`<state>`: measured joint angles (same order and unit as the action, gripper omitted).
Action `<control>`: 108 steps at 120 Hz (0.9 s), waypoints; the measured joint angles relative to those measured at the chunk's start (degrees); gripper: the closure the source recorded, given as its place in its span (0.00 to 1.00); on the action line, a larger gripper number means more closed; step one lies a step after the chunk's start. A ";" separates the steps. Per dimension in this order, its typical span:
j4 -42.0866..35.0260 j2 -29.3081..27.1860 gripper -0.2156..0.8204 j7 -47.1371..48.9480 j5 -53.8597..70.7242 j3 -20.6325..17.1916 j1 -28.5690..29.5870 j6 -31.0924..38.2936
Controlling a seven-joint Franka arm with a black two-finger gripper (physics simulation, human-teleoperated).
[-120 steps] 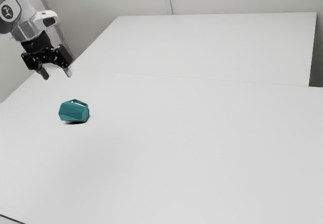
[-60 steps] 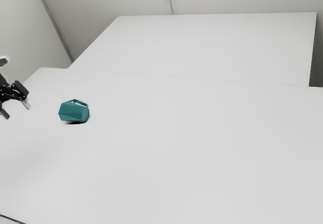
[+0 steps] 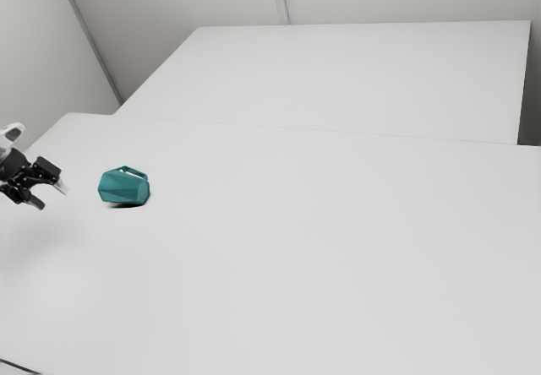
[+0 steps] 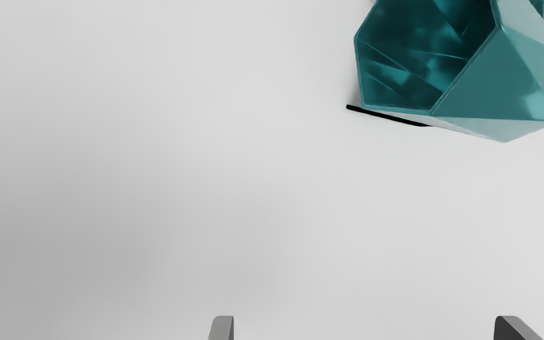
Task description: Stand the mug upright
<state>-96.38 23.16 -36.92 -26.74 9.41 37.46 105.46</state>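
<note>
There's the mug (image 3: pixel 124 187), on its side on the desk (image 3: pixel 296 265), to the exterior view's right of the spread, empty jaws! Long axis roughly left-to-right there, open mouth jaws-side; they'll need to come across.

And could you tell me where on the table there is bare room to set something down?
The widest bare patch of table runs from the mug to the exterior view's right; another lies between the mug and the camera. It is tightest between the mug and the open tool.
</note>
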 joint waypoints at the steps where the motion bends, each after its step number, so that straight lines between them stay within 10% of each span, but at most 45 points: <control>1: 0.38 0.39 0.21 -0.33 -0.29 0.01 0.07 0.02; 108: 10.40 12.39 0.21 -20.35 -22.57 -3.91 -0.45 -2.24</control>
<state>-85.98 35.55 -57.26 -49.31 5.49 37.01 103.23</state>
